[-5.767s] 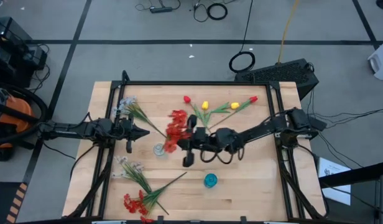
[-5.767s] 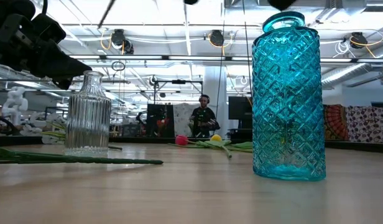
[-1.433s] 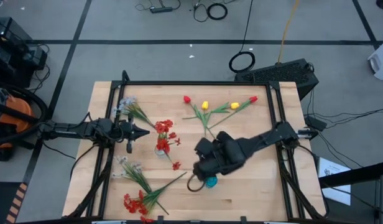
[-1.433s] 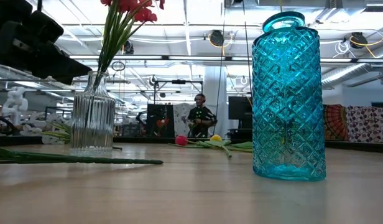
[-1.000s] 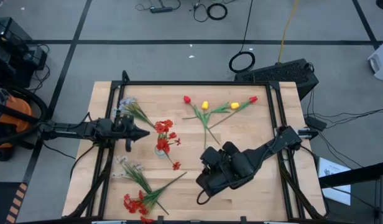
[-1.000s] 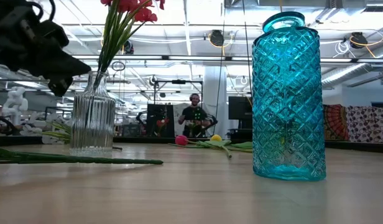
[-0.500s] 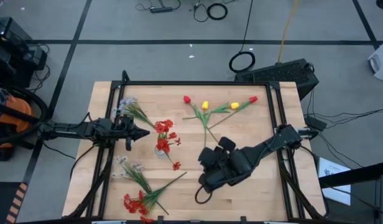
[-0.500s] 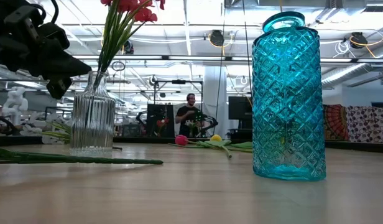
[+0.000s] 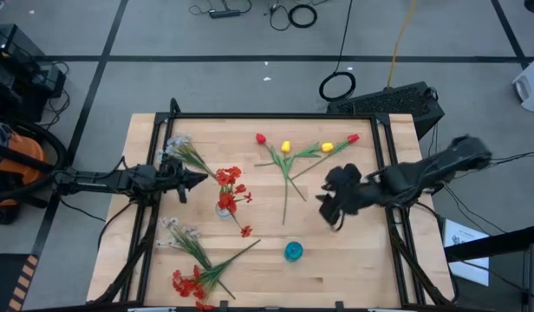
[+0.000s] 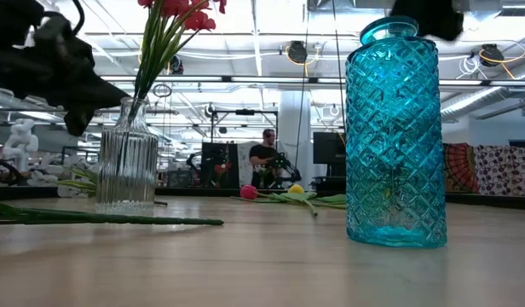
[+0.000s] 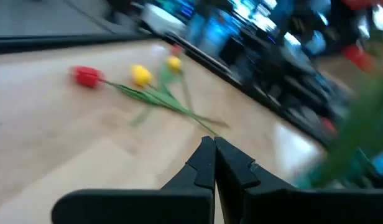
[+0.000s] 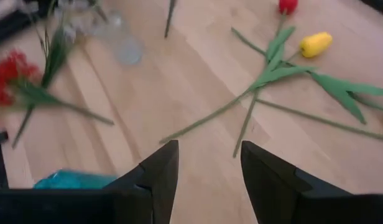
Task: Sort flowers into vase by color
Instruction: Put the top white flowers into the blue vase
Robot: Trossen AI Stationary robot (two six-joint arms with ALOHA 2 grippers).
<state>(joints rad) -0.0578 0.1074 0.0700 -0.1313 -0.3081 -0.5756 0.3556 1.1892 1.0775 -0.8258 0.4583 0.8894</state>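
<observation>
A clear ribbed vase (image 9: 223,208) stands left of centre with a spray of red blossoms (image 9: 229,184) in it. A blue glass vase (image 9: 293,251) stands near the front middle. Red and yellow tulips (image 9: 306,149) lie at the far middle. White sprays (image 9: 180,149) (image 9: 182,234) and a red spray (image 9: 191,282) lie at the left. My left gripper (image 9: 198,179) is shut and empty, left of the clear vase. My right gripper (image 9: 329,211) hangs open and empty above bare wood, right of the tulip stalks (image 12: 241,106).
One red blossom (image 9: 246,230) of the spray in the clear vase leans out between the two vases. A dark frame (image 9: 276,115) runs along the table's far edge and sides. Bare wood lies at the near right (image 9: 362,269). A person (image 10: 264,158) stands in the room beyond the table.
My right gripper has pulled away from above the blue vase, going toward the table's right and far edges, so the vase now shows uncovered from above. My left gripper has turned a little where it is. The red spray my right gripper held now stands in the clear vase; the other flowers and the vases have stayed where they were.
</observation>
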